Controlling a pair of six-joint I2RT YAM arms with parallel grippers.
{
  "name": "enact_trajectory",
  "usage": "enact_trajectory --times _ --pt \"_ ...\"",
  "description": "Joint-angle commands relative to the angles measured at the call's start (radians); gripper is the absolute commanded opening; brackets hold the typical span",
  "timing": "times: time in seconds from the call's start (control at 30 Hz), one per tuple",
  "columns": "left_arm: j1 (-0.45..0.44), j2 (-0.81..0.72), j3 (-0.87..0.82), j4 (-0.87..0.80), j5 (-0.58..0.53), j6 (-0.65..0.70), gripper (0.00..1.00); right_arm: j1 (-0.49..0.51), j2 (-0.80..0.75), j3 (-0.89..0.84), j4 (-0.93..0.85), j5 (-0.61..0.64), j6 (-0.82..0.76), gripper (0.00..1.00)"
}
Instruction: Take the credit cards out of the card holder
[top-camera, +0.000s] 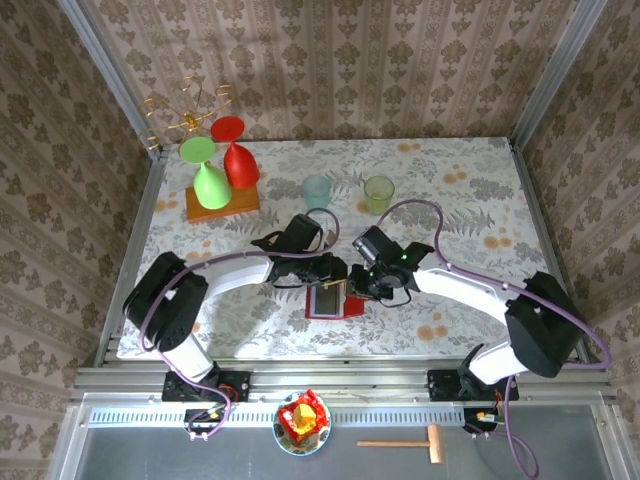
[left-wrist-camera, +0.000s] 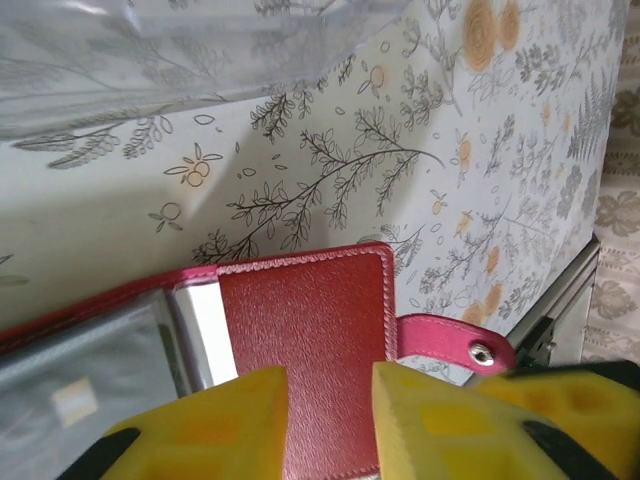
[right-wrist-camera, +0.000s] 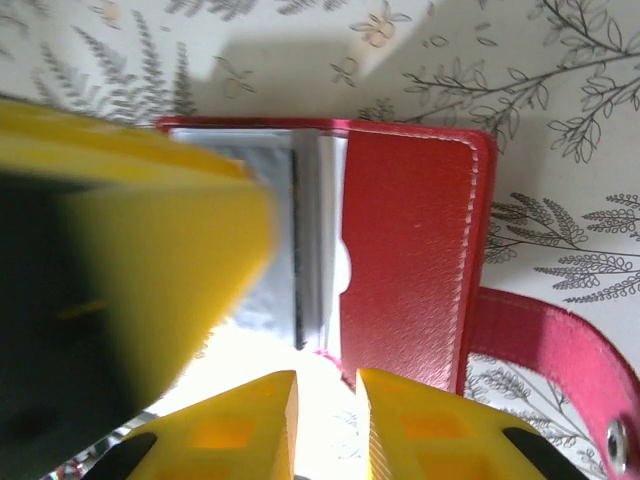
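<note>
"Hovering low, the left tool (left-wrist-camera: 330, 430) keeps its jaws a narrow slit apart with nothing between them. Should it press?"

"Yes. I'd have it pin the card holder (left-wrist-camera: 310, 340) flat by its red cover, so nothing lifts."

"And the right tool (right-wrist-camera: 327, 430)?"

"It's narrow too, at the edge of the clear pockets (right-wrist-camera: 280, 230). Glare hides whether it pinches anything, so I cannot tell."

"Where does the holder sit?"

"Open at mid-counter (left-wrist-camera: 400, 150), with its strap (right-wrist-camera: 560, 345) flung aside. I judge the credit cards are still tucked inside. Catch one card's edge, not the sleeve, and draw it straight along the pocket."
</note>
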Motion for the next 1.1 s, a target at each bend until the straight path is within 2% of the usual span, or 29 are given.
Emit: enact_trajectory --times 0.0,0.17,0.27,0.43,0.63,0.87,1.07 --pt "0.019 -0.064 0.033 -0.146 -0.085 0.082 0.36 0.002 0.036 -0.020 0.015 0.034 0.007 0.21" --pt "0.045 -0.112 -0.002 -0.182 -0.127 0.100 0.54 0.001 0.099 -0.033 0.038 0.074 -0.009 0.19" --pt "0.054 -0.125 -0.021 -0.184 -0.140 0.091 0.57 0.000 0.130 -0.027 0.040 0.099 -0.026 0.16" --pt "0.058 -0.125 -0.020 -0.240 -0.172 0.088 0.53 -0.009 0.156 -0.031 0.063 0.127 -0.045 0.13" --pt "0.053 -0.154 -0.074 -0.220 -0.180 0.054 0.48 -0.026 0.181 -0.044 0.089 0.133 -0.058 0.12" --pt "0.041 -0.198 -0.121 -0.222 -0.206 0.010 0.49 -0.025 0.132 -0.053 0.065 0.097 -0.041 0.12" --pt "0.033 -0.182 -0.141 -0.198 -0.176 -0.005 0.50 -0.017 0.130 -0.074 0.069 0.069 -0.005 0.12"
